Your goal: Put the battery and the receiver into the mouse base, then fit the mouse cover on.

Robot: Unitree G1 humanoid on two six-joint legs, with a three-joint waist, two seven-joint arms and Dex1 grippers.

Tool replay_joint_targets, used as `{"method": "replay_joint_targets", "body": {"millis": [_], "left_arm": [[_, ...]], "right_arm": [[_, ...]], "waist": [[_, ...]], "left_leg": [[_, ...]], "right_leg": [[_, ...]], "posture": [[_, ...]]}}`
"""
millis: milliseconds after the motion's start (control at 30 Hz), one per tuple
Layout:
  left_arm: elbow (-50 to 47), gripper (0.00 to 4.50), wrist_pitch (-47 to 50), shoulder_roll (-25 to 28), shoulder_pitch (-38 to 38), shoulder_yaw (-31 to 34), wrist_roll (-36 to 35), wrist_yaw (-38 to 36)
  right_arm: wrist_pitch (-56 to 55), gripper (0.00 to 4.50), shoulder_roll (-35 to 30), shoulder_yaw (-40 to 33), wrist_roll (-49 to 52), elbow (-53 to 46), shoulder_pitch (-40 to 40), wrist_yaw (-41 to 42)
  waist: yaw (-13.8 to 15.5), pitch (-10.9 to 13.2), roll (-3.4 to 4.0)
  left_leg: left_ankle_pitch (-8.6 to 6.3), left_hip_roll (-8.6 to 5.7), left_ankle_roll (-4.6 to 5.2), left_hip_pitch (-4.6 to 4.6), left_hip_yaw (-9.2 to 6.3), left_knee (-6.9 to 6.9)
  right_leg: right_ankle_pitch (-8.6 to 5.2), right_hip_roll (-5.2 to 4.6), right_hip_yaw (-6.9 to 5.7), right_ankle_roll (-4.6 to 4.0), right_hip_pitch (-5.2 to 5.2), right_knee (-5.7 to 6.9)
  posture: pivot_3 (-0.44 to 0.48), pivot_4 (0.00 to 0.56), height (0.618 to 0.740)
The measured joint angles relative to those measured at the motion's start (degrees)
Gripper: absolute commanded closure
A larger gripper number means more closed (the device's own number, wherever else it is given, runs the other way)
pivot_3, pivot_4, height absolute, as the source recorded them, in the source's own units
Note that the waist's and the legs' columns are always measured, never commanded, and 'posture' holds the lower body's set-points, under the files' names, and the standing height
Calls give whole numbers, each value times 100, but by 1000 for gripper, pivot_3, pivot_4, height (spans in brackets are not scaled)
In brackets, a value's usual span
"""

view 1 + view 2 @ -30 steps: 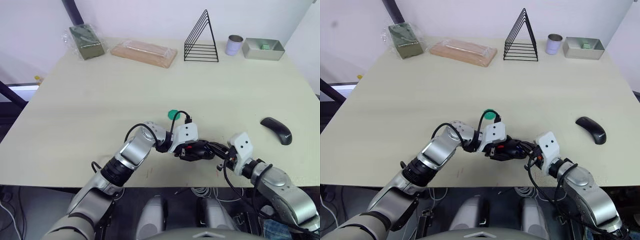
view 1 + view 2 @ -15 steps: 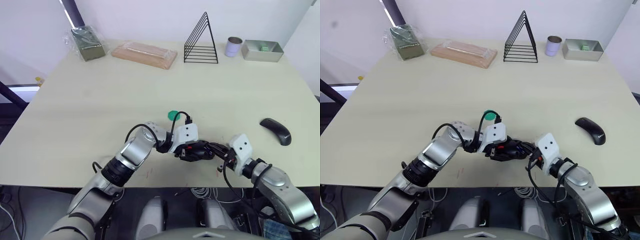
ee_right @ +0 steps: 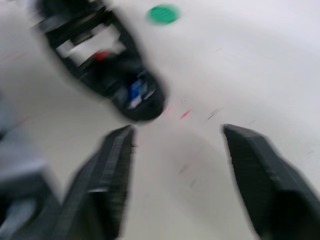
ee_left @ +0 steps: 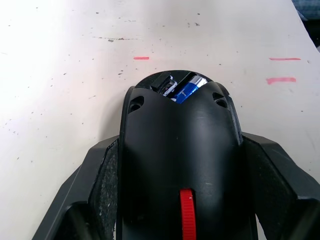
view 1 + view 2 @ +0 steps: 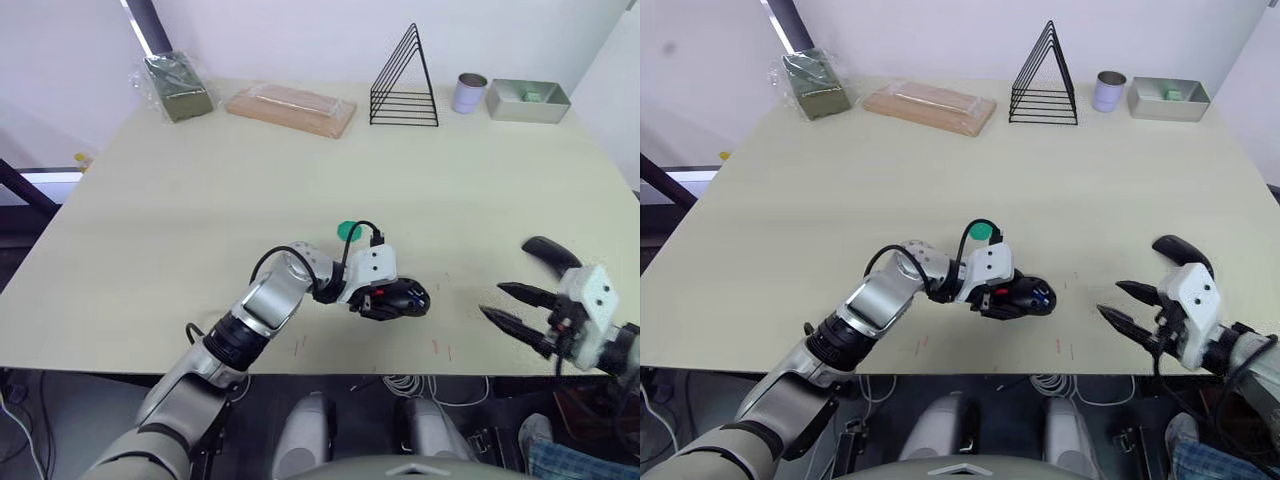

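Left wrist view: left gripper [image 4: 182, 200] clamped on the base [image 4: 180, 165], one finger [image 4: 102, 190] against each flank, rear parts of the fingers cut off at the frame edge. Red strip down the base's midline. Battery [image 4: 186, 90] seated in the far-end compartment, blue with a pale end; mostly hidden under the shell, just a sliver in sight. Something dark beside it in the next slot, too small to identify; receiver not made out.

Head views: base [image 5: 400, 297] resting on the table [image 5: 200, 200] near the front edge, a green disc [image 5: 347, 231] just behind the left wrist. Right gripper [image 5: 515, 308] well apart to the right, empty, fingers spread wide. Cover [image 5: 545, 250] lying just behind the right wrist, partly hidden by it.

Right wrist view: heavily blurred; base, blue fleck, green disc barely readable.

Far edge: wire rack [image 5: 404, 80], cup [image 5: 467, 92], metal tray [image 5: 528, 100], two wrapped packages.
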Motion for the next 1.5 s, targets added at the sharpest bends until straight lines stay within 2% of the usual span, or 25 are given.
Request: {"method": "replay_joint_targets", "body": {"millis": [133,167,200,267,433,633,900,1000,1133,1200,1300,1367,1500], "left_arm": [[14,1610,-3,-1,-1,11,-5,-7],[14,1110,-5,-2,-1,11,-7,-9],[17,242,-5,-1,-1,11,-11,-16],[40,51,-9,16,-1,11,-25,-59],[-324,51,212,63,161,575,-658,-134],[-1117,51,586,727,887,1619,-1577,-296],[-1663,51,433,1234,1969,2669,-2523,-523],[-1644,51,107,921,2245,3039,-2983,-553],[-1600,51,-400,874,2714,3425,-3260,-685],[-1619,51,-565,804,2863,3530,-3331,-674],[-1755,51,-579,855,3088,3619,-3571,-706],[-1843,51,-605,980,3253,3742,-3887,-964],[-1886,51,-797,1158,3448,3929,-4163,-1416]], "right_arm": [[-92,23,-5,-152,60,-54,177,313],[-92,2,-5,-169,66,-63,183,333],[-92,0,-4,-190,76,-71,188,346],[-94,0,3,-300,108,-121,203,375],[-69,0,353,-303,167,-256,378,85],[211,0,628,-429,167,-435,617,-588],[641,0,273,-621,-55,-416,333,-1128],[1071,0,107,-787,33,100,30,-1215],[1998,0,-793,-1193,376,873,-401,-970],[2126,0,-1078,-1239,374,1195,-492,-809],[2261,0,-1526,-1182,313,1918,-870,-519],[2198,0,-1728,-1001,190,2567,-1394,-376],[1900,0,-1765,-492,-64,3209,-1936,-244]], "waist": [[-7,0,1],[-7,0,1],[-6,0,1],[-3,0,1],[-10,0,1],[-17,-3,6],[-15,-3,6],[13,-2,5],[-14,-2,5],[-6,-2,5],[-10,-2,4],[-22,-2,4],[-14,-1,13]], "left_leg": [[0,0,0,1,0,0],[0,0,0,1,0,0],[0,0,0,0,0,0],[0,0,0,0,0,0],[0,2,0,0,-4,0],[0,5,-1,2,0,0],[0,2,-2,5,0,-1],[0,-2,-1,4,5,7],[0,-2,-1,7,8,1],[0,-1,-1,7,6,0],[0,-1,-1,7,9,3],[0,-1,-1,9,11,2],[0,0,-1,8,12,0]], "right_leg": [[0,0,1,0,0,1],[0,0,1,0,0,1],[0,0,1,0,0,0],[0,0,2,0,0,0],[-1,-1,0,-1,-1,1],[-7,-2,1,-11,-2,2],[-15,-6,-3,-24,2,1],[-14,-13,-2,-23,5,0],[-13,-13,3,-24,6,-3],[-13,-11,1,-24,6,-3],[-13,-11,2,-24,6,-2],[-13,-11,4,-24,6,-2],[-13,-9,5,-24,4,-3]], "posture": [[0,150,740],[0,150,740],[0,150,740],[0,150,740],[0,150,740],[0,150,740],[0,150,740],[0,150,740],[0,150,740],[0,150,740],[0,150,740],[0,150,740],[0,150,740]]}}
